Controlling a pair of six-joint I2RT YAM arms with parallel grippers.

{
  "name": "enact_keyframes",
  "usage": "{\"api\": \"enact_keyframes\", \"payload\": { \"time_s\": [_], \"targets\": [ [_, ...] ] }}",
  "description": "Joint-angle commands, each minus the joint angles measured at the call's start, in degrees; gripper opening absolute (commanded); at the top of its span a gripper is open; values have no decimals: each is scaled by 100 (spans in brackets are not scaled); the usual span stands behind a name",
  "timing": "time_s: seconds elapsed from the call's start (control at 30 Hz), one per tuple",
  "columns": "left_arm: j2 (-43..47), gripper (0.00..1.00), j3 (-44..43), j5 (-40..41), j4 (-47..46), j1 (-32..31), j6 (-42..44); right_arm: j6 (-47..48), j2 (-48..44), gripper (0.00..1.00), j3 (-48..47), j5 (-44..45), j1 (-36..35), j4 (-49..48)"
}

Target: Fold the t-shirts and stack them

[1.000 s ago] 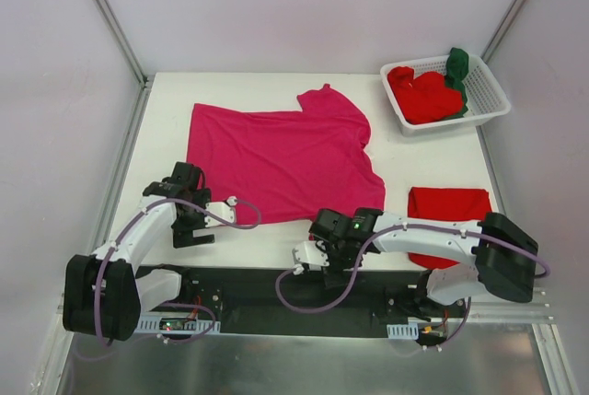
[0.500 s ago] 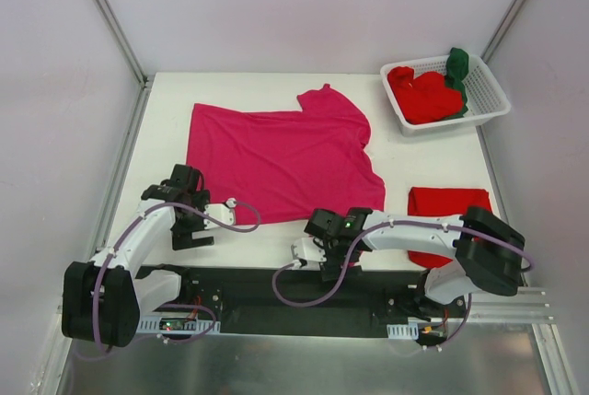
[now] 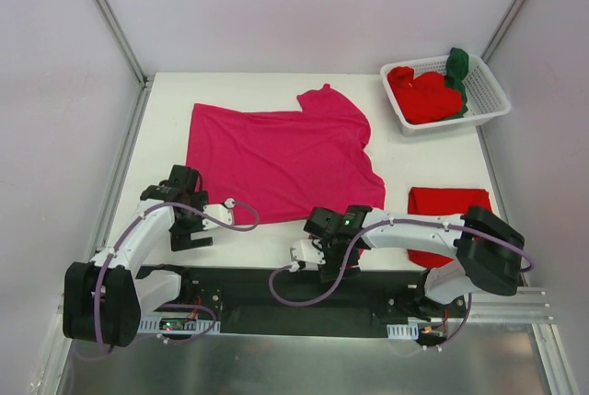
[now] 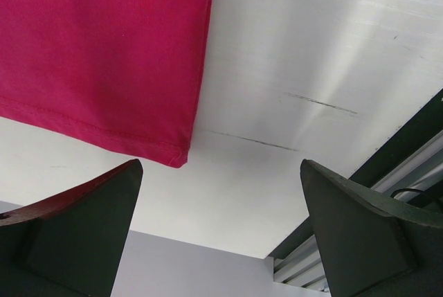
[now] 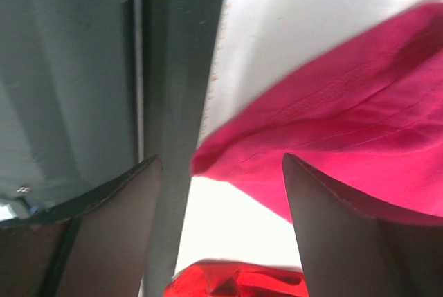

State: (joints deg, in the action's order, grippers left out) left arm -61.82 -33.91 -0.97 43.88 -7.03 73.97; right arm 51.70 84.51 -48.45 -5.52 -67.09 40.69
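Note:
A magenta-pink t-shirt (image 3: 276, 151) lies spread flat across the middle of the table. My left gripper (image 3: 189, 232) is at its near left corner, open and holding nothing. In the left wrist view that corner (image 4: 104, 55) lies between the left gripper's open fingers, in the gap. My right gripper (image 3: 331, 246) hovers at the shirt's near right corner. In the right wrist view the right gripper (image 5: 221, 228) has its jaws apart with the pink hem corner (image 5: 332, 124) raised in the gap. A folded red t-shirt (image 3: 451, 203) lies to the right, partly under my right arm.
A white slotted basket (image 3: 492, 91) at the back right holds red t-shirts (image 3: 425, 96) and a dark green one (image 3: 457, 65). The black mounting rail (image 3: 248, 289) runs along the near table edge. Metal frame posts and walls stand on both sides.
My right gripper has come down a little, and its jaws have narrowed around the pink shirt's corner. The left arm has stayed still.

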Motion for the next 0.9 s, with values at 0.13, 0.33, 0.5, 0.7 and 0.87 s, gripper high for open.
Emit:
{"api": "enact_keyframes", "payload": {
  "time_s": [0.13, 0.33, 0.5, 0.7, 0.87],
  "targets": [
    [-119, 99, -28, -8, 183, 87, 117, 129, -84, 72, 54, -187, 20, 335],
    [-120, 99, -46, 36, 191, 105, 108, -2, -14, 71, 160, 129, 21, 71],
    [-155, 99, 25, 45, 139, 131, 108, -99, 101, 70, 239, 455, 21, -272],
    [-251, 99, 104, 71, -151, 166, 47, -125, 189, 61, 213, 429, 21, -298],
    [-313, 99, -335, -96, -151, 193, -41, -169, 180, 56, 204, 323, 29, -228]
  ]
}}
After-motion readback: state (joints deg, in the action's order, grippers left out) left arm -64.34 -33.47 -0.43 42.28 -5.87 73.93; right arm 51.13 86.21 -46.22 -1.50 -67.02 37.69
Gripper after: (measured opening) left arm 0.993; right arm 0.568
